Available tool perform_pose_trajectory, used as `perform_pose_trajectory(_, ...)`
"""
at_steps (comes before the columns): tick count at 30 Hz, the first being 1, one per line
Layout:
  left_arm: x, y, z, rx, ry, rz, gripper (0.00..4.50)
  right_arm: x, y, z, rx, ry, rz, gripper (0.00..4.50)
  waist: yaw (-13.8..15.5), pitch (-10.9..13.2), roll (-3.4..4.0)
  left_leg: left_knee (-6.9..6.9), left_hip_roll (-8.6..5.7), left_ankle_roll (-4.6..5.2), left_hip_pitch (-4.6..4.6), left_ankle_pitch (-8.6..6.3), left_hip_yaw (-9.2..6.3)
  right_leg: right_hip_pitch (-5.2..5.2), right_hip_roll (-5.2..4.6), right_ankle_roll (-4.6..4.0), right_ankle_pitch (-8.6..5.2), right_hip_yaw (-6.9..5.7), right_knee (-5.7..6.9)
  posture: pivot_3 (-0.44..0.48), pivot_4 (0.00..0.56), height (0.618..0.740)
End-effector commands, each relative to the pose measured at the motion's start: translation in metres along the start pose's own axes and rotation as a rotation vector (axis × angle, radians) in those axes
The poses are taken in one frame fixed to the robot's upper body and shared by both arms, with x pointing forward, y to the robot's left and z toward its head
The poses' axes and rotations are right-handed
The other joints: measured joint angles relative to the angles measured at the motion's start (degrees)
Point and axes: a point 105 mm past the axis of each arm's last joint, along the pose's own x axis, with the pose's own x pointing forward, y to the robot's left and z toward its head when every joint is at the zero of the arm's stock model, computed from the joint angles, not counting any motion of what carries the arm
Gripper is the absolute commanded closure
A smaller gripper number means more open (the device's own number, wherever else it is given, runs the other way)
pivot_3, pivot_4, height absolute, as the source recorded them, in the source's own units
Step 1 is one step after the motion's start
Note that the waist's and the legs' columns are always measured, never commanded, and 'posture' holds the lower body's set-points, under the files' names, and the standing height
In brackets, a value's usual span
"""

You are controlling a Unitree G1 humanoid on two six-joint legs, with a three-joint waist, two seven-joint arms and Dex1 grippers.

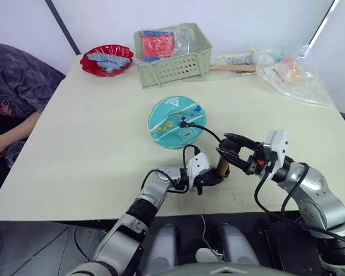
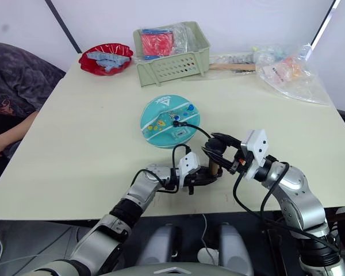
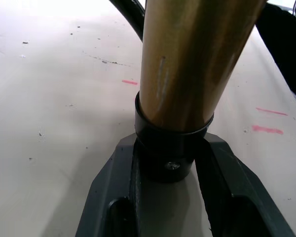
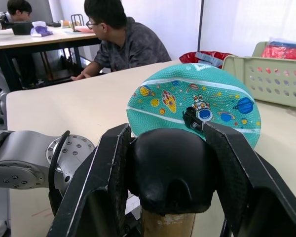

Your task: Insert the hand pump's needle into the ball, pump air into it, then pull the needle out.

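Resting on cream table, ball, green basket, red bowl

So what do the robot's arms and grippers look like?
Both arms are silver-grey metal with black joints and loose black cables. The left gripper and right gripper each have two black fingers; a white block sits behind each, with small orange-red bits at the right one.

Silver jointed arms, looping black cables, white wrist housings, black jaws
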Motion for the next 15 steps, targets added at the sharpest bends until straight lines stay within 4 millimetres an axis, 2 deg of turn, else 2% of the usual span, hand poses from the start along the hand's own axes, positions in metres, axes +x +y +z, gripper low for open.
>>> perform_pose_trajectory(1, 0.003, 0.003, -0.005, 0.014, 0.035, 0.022, 3.43, -0.006, -0.001, -0.002, -0.016, 0.016, -0.003, 2.69, 0.1, 0.0, 0.0, 0.02, 0.0, 0.0, 0.0, 0.0, -0.01, 0.02, 0.0, 0.02, 0.01, 0.0, 0.0, 0.0, 0.15, 0.738)
perform_pose_trajectory(6, 0.001, 0.001, -0.018, 0.028, 0.103, 0.013, 3.43, -0.005, -0.002, 0.007, -0.004, -0.008, 0.0, 2.69, 0.3, 0.0, -0.01, 0.11, 0.0, -0.01, 0.02, 0.01, 0.0, 0.07, 0.0, 0.08, 0.04, 0.01, 0.0, 0.0, 0.15, 0.738)
perform_pose_trajectory(11, -0.001, -0.001, -0.032, 0.011, 0.15, 0.01, 3.43, -0.001, -0.003, 0.029, -0.032, -0.066, 0.028, 2.69, 0.4, -0.1, 0.0, 0.18, 0.0, 0.0, 0.03, 0.01, -0.01, 0.09, -0.01, 0.1, 0.05, 0.01, 0.01, 0.0, 0.15, 0.738)
perform_pose_trajectory(15, -0.001, -0.003, -0.036, -0.01, 0.148, 0.006, 3.43, -0.003, -0.009, 0.048, -0.052, -0.082, 0.063, 2.69, 0.5, -0.1, 0.0, 0.2, 0.0, 0.0, 0.02, 0.01, 0.0, 0.09, -0.01, 0.09, 0.07, 0.01, 0.01, 0.0, 0.15, 0.738)
